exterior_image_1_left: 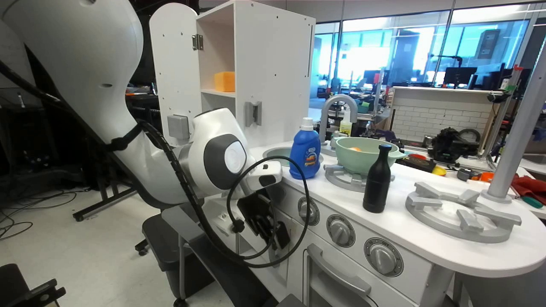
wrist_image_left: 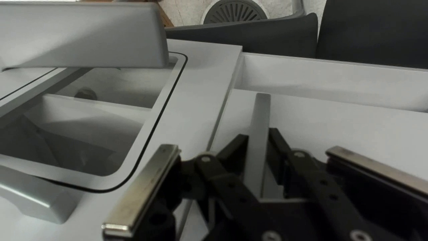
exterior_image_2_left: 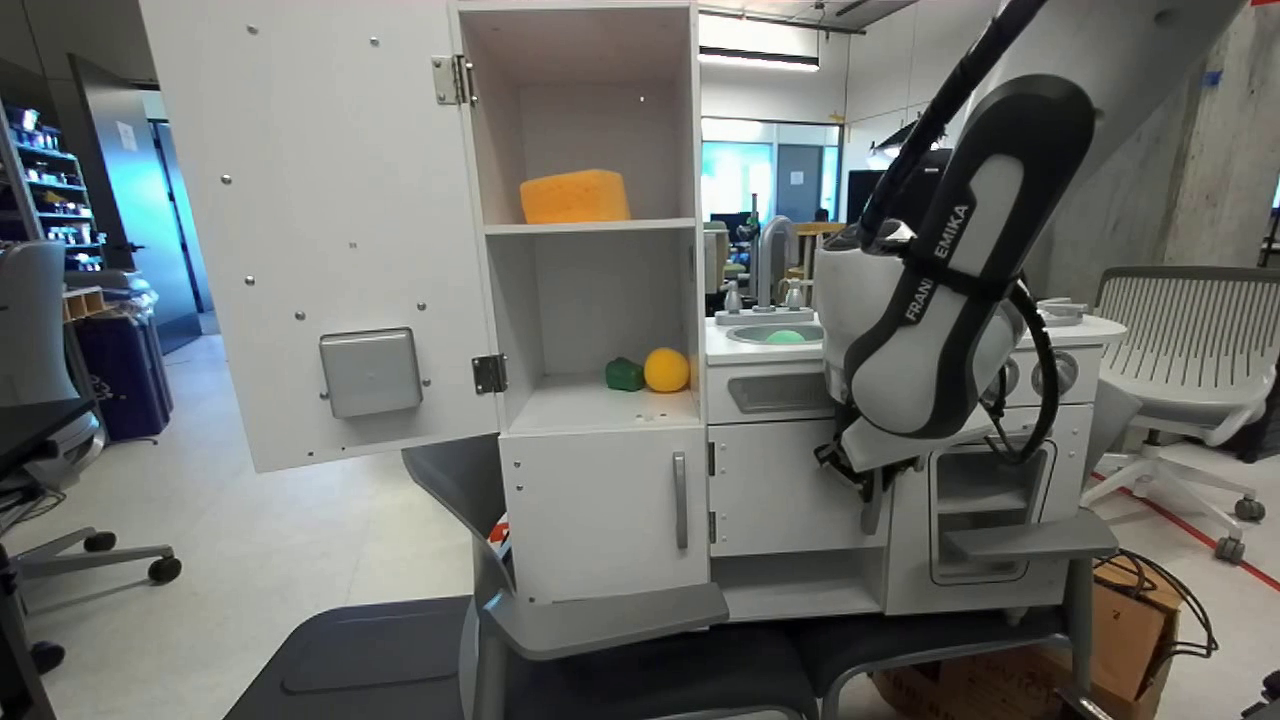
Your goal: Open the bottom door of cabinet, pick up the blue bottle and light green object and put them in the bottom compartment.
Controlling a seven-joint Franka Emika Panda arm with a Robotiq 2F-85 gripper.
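Note:
The lower white cabinet door (exterior_image_2_left: pixel 768 485) under the sink is closed, with hinges on its left in an exterior view. My gripper (wrist_image_left: pixel 259 132) has its black fingers on both sides of that door's grey handle (wrist_image_left: pixel 262 108), seemingly touching it. The gripper also shows in both exterior views (exterior_image_1_left: pixel 273 234) (exterior_image_2_left: pixel 862 478). The blue bottle (exterior_image_1_left: pixel 304 153) with a white cap stands upright on the counter by the sink. A light green bowl (exterior_image_1_left: pixel 356 157) sits on a burner. A light green object (exterior_image_2_left: pixel 785 337) shows in the sink. I cannot tell which is the task's.
A tall cabinet with its upper door (exterior_image_2_left: pixel 330 240) swung open stands beside the sink unit. A dark bottle (exterior_image_1_left: pixel 377 181) stands on the counter. An oven handle (exterior_image_1_left: pixel 337 273), knobs (exterior_image_1_left: pixel 340 230) and grey chair arms (exterior_image_2_left: pixel 1030 540) are near the gripper.

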